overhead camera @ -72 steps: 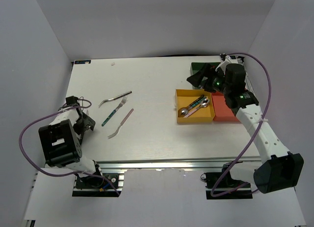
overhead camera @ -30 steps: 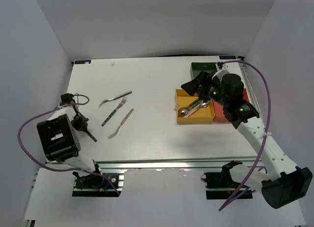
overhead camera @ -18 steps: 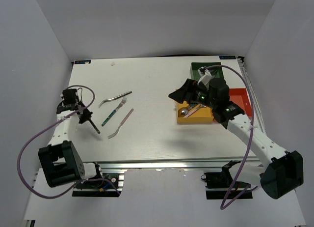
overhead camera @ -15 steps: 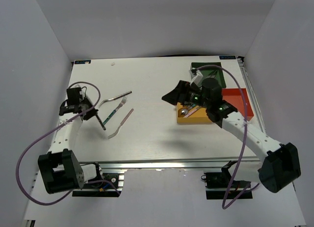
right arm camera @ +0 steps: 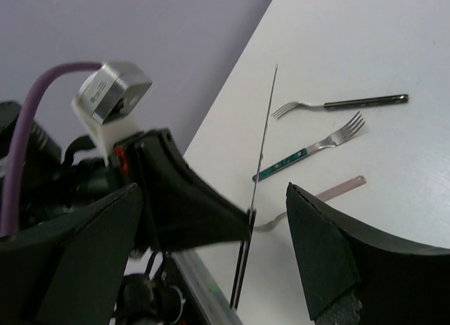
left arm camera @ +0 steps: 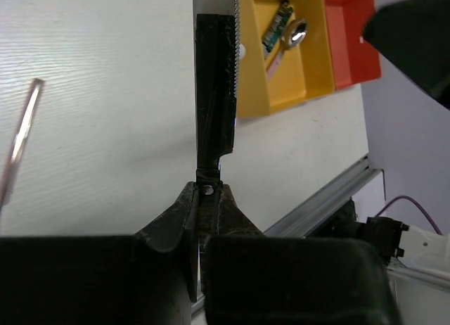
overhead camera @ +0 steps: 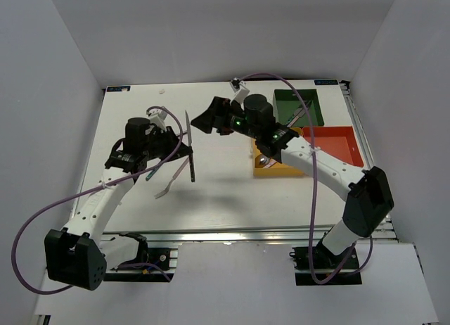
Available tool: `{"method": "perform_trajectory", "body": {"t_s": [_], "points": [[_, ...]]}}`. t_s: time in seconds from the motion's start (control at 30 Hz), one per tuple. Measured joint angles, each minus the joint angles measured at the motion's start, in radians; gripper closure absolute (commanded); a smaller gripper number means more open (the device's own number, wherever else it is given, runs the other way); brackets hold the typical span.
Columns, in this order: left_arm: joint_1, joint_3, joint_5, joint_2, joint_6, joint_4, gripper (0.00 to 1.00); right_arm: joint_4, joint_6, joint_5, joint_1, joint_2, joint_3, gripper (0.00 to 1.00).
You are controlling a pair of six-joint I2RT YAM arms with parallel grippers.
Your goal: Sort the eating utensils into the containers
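My left gripper (overhead camera: 188, 150) is shut on a black-handled knife (overhead camera: 191, 156), which it holds above the table with the blade pointing away. In the left wrist view the knife (left arm camera: 214, 93) runs straight out from the closed fingertips (left arm camera: 206, 193). My right gripper (overhead camera: 205, 122) stands open just right of the knife, facing it. In its own view the knife (right arm camera: 264, 142) and the left gripper (right arm camera: 190, 205) lie between its wide fingers (right arm camera: 330, 258). Three forks lie on the table: black-handled (right arm camera: 351, 102), teal (right arm camera: 309, 155), pink (right arm camera: 337, 191). The yellow tray (left arm camera: 313, 72) holds spoons (left arm camera: 295, 35).
The dark green tray (overhead camera: 285, 98) at the back right has a utensil (overhead camera: 304, 114) in it. The red tray (overhead camera: 342, 145) sits in front of it, next to the yellow tray (overhead camera: 278, 169), which my right arm partly covers. The table's near rail (overhead camera: 246, 233) runs along the front.
My left arm has swung from the left edge toward the middle, carrying the knife. My right gripper has left the trays and moved left to meet it, still open.
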State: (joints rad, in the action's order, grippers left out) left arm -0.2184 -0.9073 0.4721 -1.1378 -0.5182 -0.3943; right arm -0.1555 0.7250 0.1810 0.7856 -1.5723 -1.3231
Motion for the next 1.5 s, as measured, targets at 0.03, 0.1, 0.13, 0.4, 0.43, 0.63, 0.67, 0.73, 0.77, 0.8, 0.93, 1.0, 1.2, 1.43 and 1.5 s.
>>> {"method": "perform_trajectory", "body": {"t_s": [0.03,0.1,0.13,0.4,0.43,0.63,0.67,0.73,0.77,0.8,0.93,1.0,1.2,1.43,1.5], "points": [[-0.014,0.0,0.005,-0.001,-0.007,0.008,1.0,0.009,-0.005,-0.029,0.01,-0.018,-0.026,0.14],[-0.037,0.0,0.013,-0.001,-0.023,0.023,1.0,0.028,-0.015,-0.08,0.027,-0.044,-0.055,0.15],[-0.047,0.0,0.016,-0.001,-0.03,0.032,1.0,0.035,-0.021,-0.103,0.034,-0.053,-0.058,0.16],[-0.098,0.0,0.043,-0.001,-0.069,0.102,1.0,0.086,-0.043,-0.158,0.046,-0.13,-0.063,0.53],[-0.1,0.0,0.05,-0.001,-0.075,0.113,0.99,0.087,-0.048,-0.154,0.046,-0.14,-0.066,0.66],[-0.107,-0.015,0.023,-0.006,-0.086,0.101,0.02,0.082,-0.082,-0.143,0.054,-0.154,-0.103,1.0],[-0.107,-0.035,-0.005,-0.006,-0.077,0.066,0.02,0.098,-0.09,-0.15,0.037,-0.15,-0.106,1.0],[-0.107,-0.086,-0.079,-0.005,-0.045,-0.014,0.02,0.134,-0.1,-0.159,-0.024,-0.142,-0.106,1.0],[-0.107,-0.111,-0.13,0.0,-0.024,-0.053,0.02,0.154,-0.102,-0.16,-0.077,-0.137,-0.106,1.0],[-0.107,-0.126,-0.177,0.014,-0.003,-0.083,0.02,0.169,-0.104,-0.161,-0.131,-0.135,-0.106,1.0],[-0.107,-0.059,-0.4,0.194,0.083,-0.141,0.02,0.222,-0.125,-0.205,-0.426,-0.139,-0.115,1.0],[-0.106,0.043,-0.497,0.332,0.108,-0.134,0.02,0.257,-0.146,-0.229,-0.573,-0.173,-0.172,1.0],[-0.106,0.113,-0.602,0.433,0.133,-0.147,0.02,0.251,-0.16,-0.257,-0.76,-0.339,-0.36,1.0],[-0.106,0.116,-0.627,0.35,0.139,-0.145,0.02,0.264,-0.149,-0.287,-0.783,-0.587,-0.557,1.0],[-0.106,0.116,-0.63,0.338,0.141,-0.148,0.02,0.267,-0.137,-0.288,-0.78,-0.626,-0.563,1.0]]}}
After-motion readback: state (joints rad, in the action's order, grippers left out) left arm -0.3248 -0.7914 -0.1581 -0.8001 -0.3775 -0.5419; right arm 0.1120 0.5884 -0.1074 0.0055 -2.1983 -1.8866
